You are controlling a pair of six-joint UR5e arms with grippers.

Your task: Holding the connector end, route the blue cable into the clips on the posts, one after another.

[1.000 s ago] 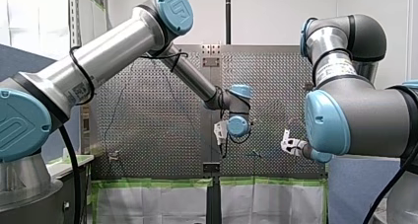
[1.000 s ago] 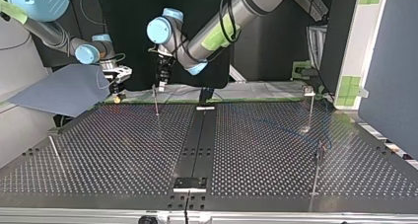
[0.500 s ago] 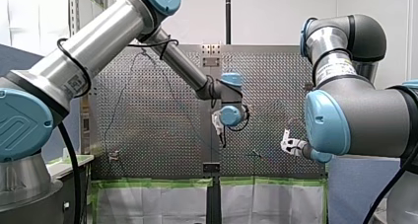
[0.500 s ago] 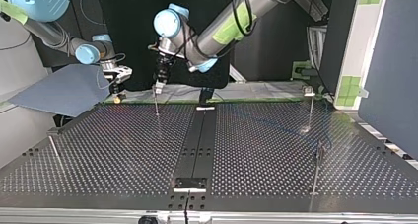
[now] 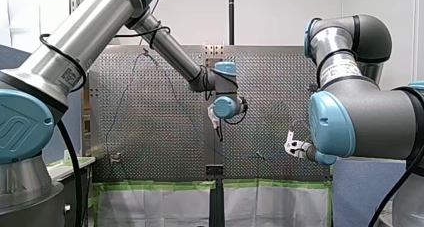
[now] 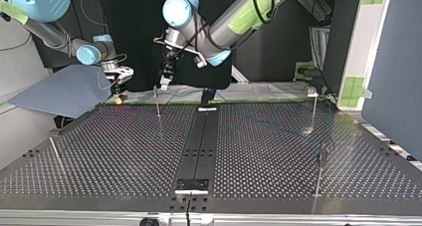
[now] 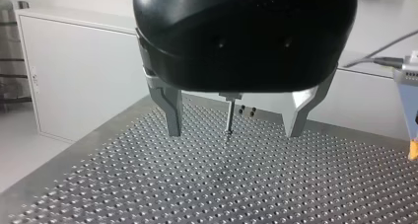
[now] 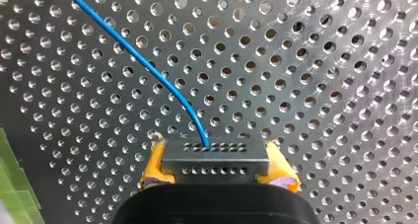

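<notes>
Thin post ahead of left gripper

Under my left gripper the light is bright and even: the table glints on every hole's rim, the cabinet behind is washed white, and the black body above the fingers carries a soft sheen. Ahead of my right gripper the table shines hard, with glare patches to one side; the connector between its pads is lit a flat grey. In the top view the backdrop behind both grippers is dark, the table below them dim with faint reflections.
</notes>
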